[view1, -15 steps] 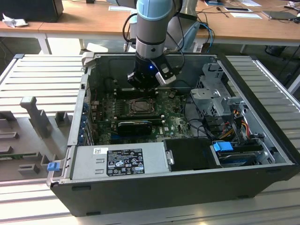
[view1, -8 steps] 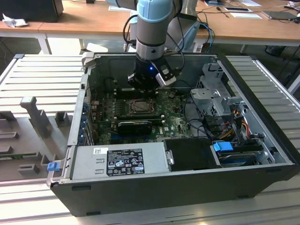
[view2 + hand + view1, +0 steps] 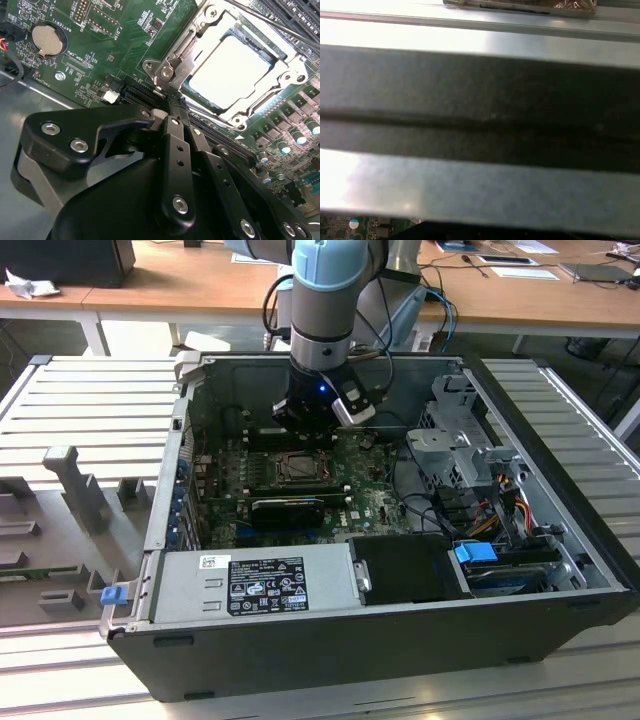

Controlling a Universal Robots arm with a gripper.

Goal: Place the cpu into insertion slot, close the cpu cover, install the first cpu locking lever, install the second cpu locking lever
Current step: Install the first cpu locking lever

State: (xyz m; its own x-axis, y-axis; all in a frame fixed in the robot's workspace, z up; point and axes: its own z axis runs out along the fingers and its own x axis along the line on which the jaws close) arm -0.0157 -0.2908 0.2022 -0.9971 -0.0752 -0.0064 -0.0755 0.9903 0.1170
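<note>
In the second wrist view the cpu [image 3: 230, 70], pale and silvery, lies flat in the insertion slot [image 3: 298, 468] on the green board. The cpu cover [image 3: 296, 75], a silver frame, lies down around it with the chip showing through its window. Thin metal lever rods run along the cover's edges [image 3: 187, 42] and past its far corner [image 3: 260, 17]. My gripper [image 3: 172, 100] is shut with nothing between its black fingers [image 3: 170, 140], and its tip sits right at the cover's hinge corner [image 3: 161, 70]. In the exterior view my gripper [image 3: 308, 430] hangs just behind the slot, inside the open computer case.
A long black expansion card [image 3: 288, 508] lies in front of the slot. Black memory slots [image 3: 262, 435] and a grey drive cage [image 3: 455, 440] stand close by. The power supply [image 3: 255, 585] fills the case's front. A coin battery [image 3: 46, 41] sits on the board. A grey case wall [image 3: 480, 185] crosses the first wrist view.
</note>
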